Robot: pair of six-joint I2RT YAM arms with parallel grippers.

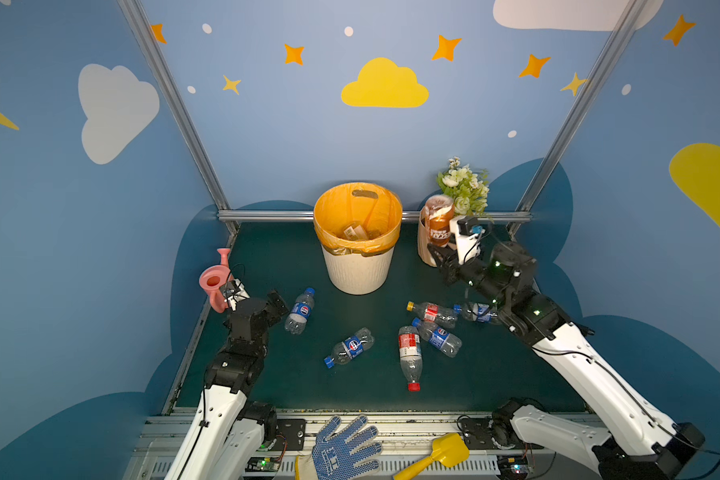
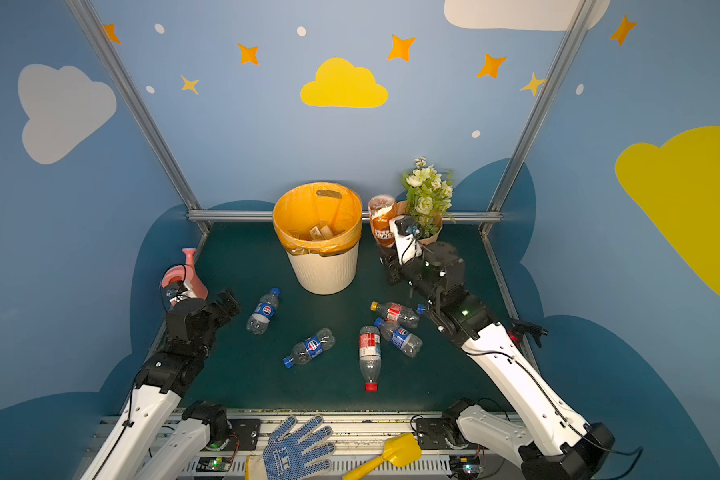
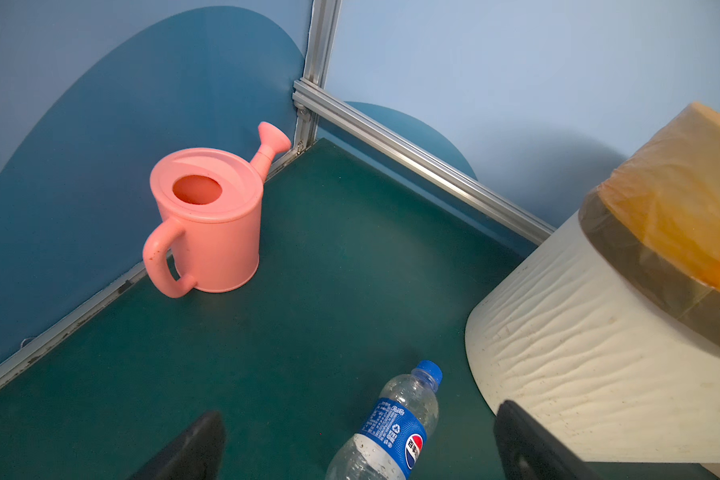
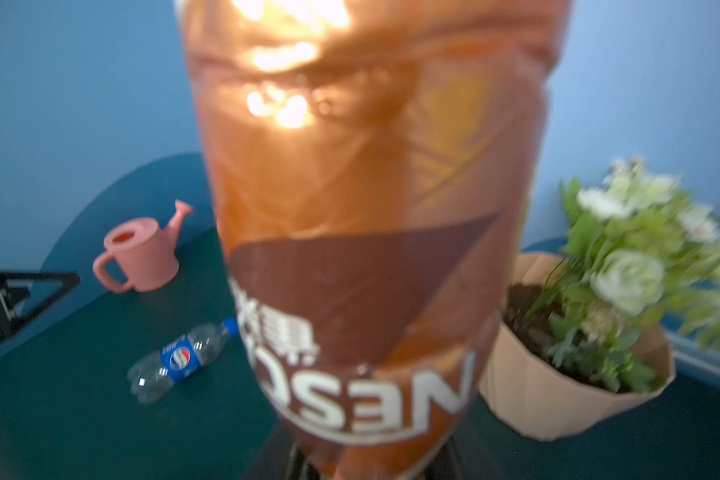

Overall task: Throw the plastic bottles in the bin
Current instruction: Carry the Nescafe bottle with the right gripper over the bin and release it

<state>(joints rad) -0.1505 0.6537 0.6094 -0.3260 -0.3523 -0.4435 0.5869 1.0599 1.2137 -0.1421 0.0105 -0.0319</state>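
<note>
Brown bottle (image 4: 371, 249) fills right wrist view; left wrist shows bin (image 3: 578, 353).

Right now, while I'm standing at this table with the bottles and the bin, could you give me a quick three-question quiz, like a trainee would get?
1. True or false: the left gripper is clamped on a blue-capped bottle.
2. What does the right gripper hold?
A) the pink watering can
B) a brown-labelled bottle
C) the yellow scoop
3. Fill in: the bin is lined with a bag whose colour is ______.

Key
1. False: its jaws stand open and empty.
2. B
3. orange
</note>
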